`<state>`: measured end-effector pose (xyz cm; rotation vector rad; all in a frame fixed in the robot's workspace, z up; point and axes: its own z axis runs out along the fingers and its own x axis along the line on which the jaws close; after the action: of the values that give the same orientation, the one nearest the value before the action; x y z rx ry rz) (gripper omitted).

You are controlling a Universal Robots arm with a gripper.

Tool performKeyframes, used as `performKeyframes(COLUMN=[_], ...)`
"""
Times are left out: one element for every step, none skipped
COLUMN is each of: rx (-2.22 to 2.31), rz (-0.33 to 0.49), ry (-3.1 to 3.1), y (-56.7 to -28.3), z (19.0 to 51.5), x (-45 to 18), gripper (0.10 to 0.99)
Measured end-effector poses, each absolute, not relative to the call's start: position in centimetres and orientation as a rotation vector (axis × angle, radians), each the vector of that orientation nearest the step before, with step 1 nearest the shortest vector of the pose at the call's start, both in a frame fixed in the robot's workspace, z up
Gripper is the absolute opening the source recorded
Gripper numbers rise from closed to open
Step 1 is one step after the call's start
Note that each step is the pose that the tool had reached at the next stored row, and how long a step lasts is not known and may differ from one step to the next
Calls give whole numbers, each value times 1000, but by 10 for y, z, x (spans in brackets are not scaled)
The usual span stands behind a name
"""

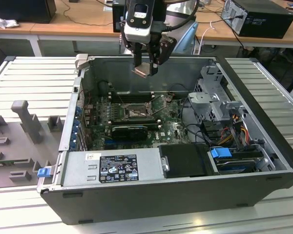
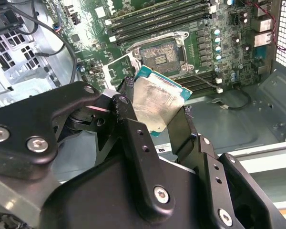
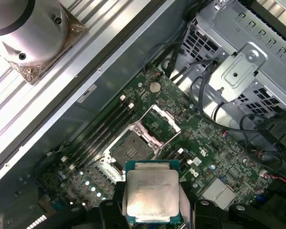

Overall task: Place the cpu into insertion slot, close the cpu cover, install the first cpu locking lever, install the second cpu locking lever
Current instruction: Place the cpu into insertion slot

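My gripper [image 1: 145, 67] hangs above the back of the open computer case, shut on the cpu [image 1: 142, 71]. In both wrist views the cpu [image 2: 157, 105] [image 3: 151, 193] shows its silvery top with a green rim, clamped by its edges between the black fingers [image 2: 128, 119]. The insertion slot [image 1: 136, 113] [image 3: 130, 150] [image 2: 163, 52] lies lower down on the green board, its dark square bare. The cpu cover [image 3: 159, 121] stands flipped open at one side of the slot. The cpu is held well above the slot and touches nothing.
A black graphics card [image 1: 129, 130] lies just in front of the slot, and memory sticks [image 1: 129, 96] lie behind it. A power supply [image 1: 112, 168] fills the case front. A drive cage [image 1: 215, 97] with cables stands at the exterior view's right. Case walls [image 1: 73, 112] ring the board.
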<state>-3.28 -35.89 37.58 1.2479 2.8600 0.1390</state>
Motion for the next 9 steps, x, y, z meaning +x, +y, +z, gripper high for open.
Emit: performKeyframes(rx=[1250, 1253, 1256, 1260, 1264, 1266, 1269, 1272, 1274], rz=[139, 139, 139, 139, 139, 139, 139, 139, 139], ry=[2859, 2857, 2856, 2854, 2852, 2851, 2850, 2849, 2848], y=[-359, -359, -359, -359, -359, -359, -359, -359, -359], z=[376, 376, 376, 376, 376, 376, 376, 376, 376], x=[-33, -33, -33, -33, -33, -33, -33, -33, -33], gripper=[529, 529, 529, 529, 529, 529, 529, 529, 529])
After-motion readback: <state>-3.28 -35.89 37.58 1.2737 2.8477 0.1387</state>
